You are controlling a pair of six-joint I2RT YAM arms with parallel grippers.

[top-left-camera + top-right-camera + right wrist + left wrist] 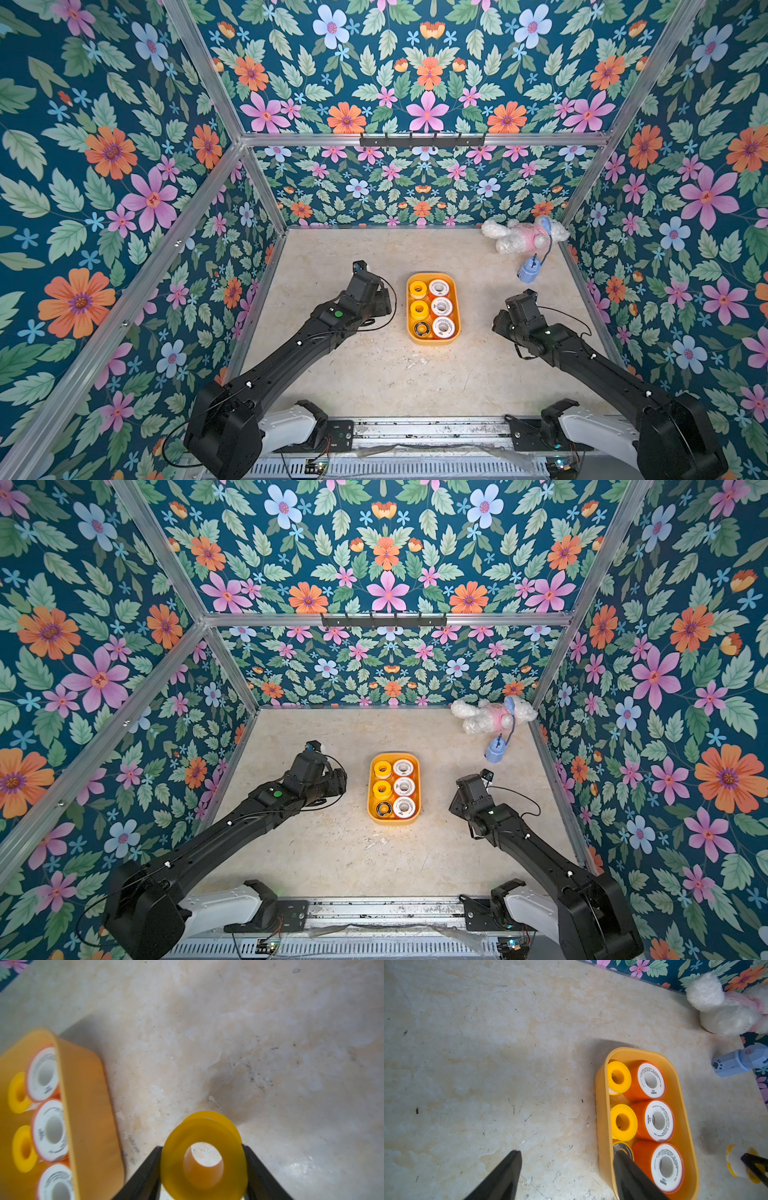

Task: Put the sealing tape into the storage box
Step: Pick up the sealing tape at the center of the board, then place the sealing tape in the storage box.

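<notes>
The storage box (432, 275) is a yellow tub in the middle of the table. It holds sealing tape: three white-faced orange spools (441, 307) in one row, and two plain yellow spools (419, 309) and a black-faced one (421, 329) in the other. My left gripper (567, 1152) hangs open above the table just left of the box wall (602, 1126), with nothing between its fingers. My right gripper (202, 1147) is shut on a yellow spool (178, 1163) to the right of the box (89, 1105), slightly above the table. The left wrist view also catches that spool (735, 1159).
A white plush toy (521, 235) lies in the far right corner, with a small blue object on a cord (528, 269) just in front of it. Floral walls close in the table on three sides. Both arms reach in from the near edge.
</notes>
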